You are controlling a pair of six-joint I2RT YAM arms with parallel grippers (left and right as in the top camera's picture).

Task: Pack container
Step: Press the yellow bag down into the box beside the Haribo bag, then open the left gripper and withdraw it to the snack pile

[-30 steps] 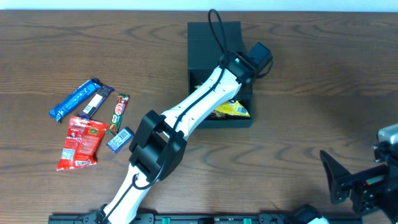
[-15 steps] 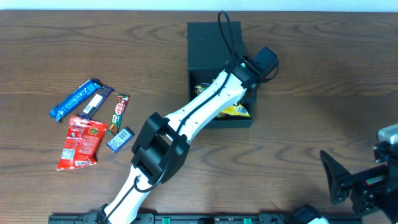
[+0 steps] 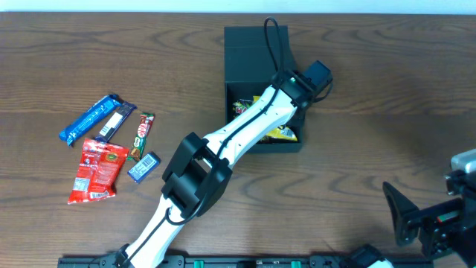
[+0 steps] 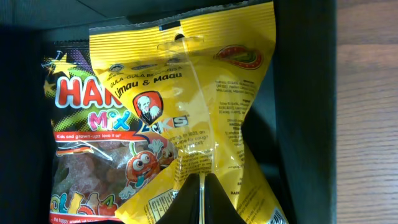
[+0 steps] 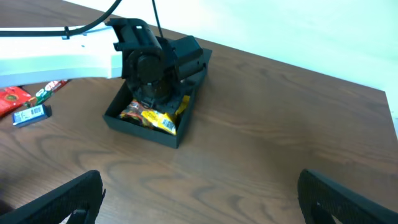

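On brown wood-grain table [image 3: 387, 89], left gripper [image 4: 200, 180] is clamped shut on yellow plastic candy packet [image 4: 211, 93]. Both are enclosed by dark teal-grey shallow square cardboard container [image 3: 275, 144].

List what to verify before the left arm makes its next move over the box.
1. Yellow packet inside the container: ok, it lies between the walls.
2. Left hand grip: ok, fingers pinched shut on the yellow packet's fold.
3. Haribo mix packet inside: ok, partly under the yellow one.
4. Right hand out of the way: ok, open and well apart from the container.
5. All snacks packed: not ok, several loose snacks lie on the table to the left.
6. Lid flap free to close: cannot tell, the arm hides part of it.
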